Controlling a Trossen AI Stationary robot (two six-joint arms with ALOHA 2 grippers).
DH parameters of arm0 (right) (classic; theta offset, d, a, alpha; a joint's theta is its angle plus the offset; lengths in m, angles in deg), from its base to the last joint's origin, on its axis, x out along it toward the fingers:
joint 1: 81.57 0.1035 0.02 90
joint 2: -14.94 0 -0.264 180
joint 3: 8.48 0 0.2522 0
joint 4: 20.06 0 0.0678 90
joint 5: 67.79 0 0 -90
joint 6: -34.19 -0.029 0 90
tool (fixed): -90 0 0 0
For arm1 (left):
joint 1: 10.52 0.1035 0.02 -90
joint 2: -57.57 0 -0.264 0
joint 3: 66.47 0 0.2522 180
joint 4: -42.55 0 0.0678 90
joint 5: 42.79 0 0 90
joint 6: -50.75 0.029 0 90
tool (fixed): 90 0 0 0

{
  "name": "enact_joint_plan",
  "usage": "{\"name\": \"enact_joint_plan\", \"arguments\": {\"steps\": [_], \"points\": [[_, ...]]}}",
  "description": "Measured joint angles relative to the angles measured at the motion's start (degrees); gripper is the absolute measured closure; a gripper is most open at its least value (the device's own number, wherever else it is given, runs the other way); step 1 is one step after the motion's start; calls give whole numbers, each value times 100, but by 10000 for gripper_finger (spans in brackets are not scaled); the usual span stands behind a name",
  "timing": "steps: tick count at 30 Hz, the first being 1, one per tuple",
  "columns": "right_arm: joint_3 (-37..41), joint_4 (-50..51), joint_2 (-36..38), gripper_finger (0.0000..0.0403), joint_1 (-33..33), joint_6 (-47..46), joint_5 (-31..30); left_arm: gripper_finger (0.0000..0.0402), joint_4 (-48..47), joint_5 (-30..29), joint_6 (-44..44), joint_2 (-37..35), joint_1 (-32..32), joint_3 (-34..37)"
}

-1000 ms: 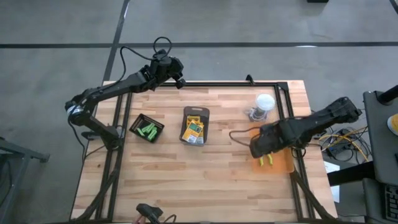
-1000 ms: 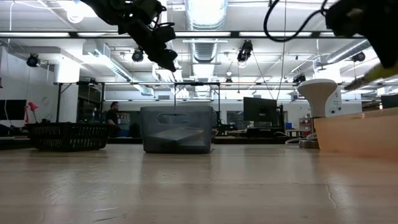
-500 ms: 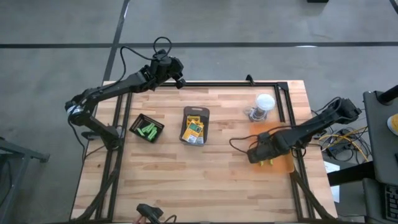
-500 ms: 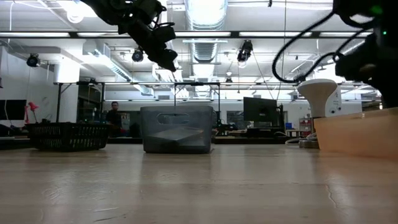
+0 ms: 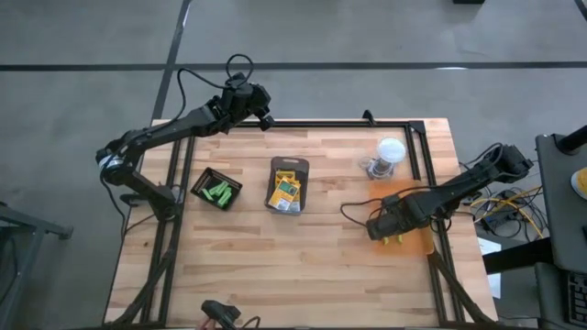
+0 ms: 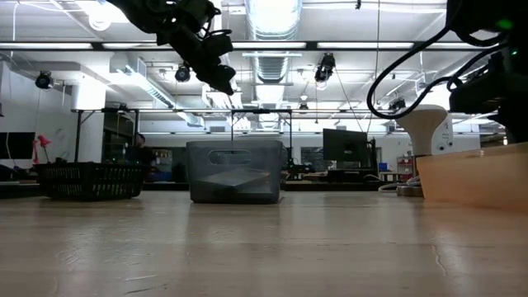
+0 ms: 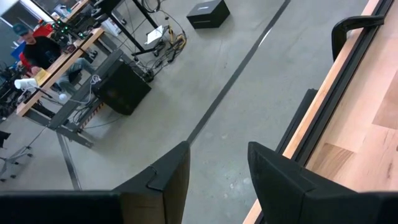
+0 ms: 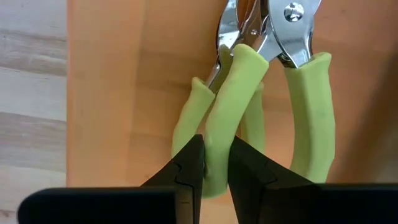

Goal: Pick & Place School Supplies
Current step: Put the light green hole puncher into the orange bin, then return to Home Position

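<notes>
The right gripper (image 5: 389,231) is set low over the orange tray (image 5: 417,240) at about four o'clock on the desk (image 5: 303,266), seen from above. In the right wrist view its jaws are closed almost fully on one yellow-green handle of the nearer pliers (image 8: 233,118); the handle is pinched between the two dark fingertips (image 8: 186,168). A second pair of pliers (image 8: 308,106) lies touching the first, its handles just beside the gripped one.

The relation that matters: the long axis of the gripped handle runs straight on from the jaws, toward twelve o'clock in that wrist picture with a slight lean toward one o'clock, and the steel heads lie at the far end. The grip is therefore near the handle's tail end, so most of the tool's weight is judged to hang ahead of the jaws. The two tools overlap at the pivot, so the second pair may be dragged along when the first is lifted.

The left gripper (image 5: 260,114) is held high beyond the desk's eleven o'clock corner, with its jaws partly open and nothing between them. It is well apart from the pliers; the right arm is plainly the nearer.

The crayon boxes (image 5: 286,192) lie near the desk's middle and the green sticks (image 5: 217,192) at about nine o'clock.
</notes>
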Motion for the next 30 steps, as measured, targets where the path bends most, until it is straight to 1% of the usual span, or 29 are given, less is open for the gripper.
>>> {"name": "enact_joint_plan", "arguments": {"steps": [4,12,15,20,23,26,28,30], "points": [[0,2,4,341,0,0,-1,234,0,-2,2,0,0,0],[0,-1,10,288,0,-2,17,234,0,0,2,0,0,0],[0,2,10,270,-2,-4,134,234,0,-2,2,0,0,0],[-59,202,12,248,0,-272,204,234,0,-2,2,0,0,0],[-231,269,68,242,0,-177,-67,234,-2,-1,2,0,0,0],[-508,327,220,241,0,135,-386,234,-2,40,4,0,2,0],[-742,348,343,243,0,300,-705,234,-2,238,2,0,7,0],[-1024,432,490,244,0,406,-1174,234,-22,516,1,-7,-2,-23]]}}
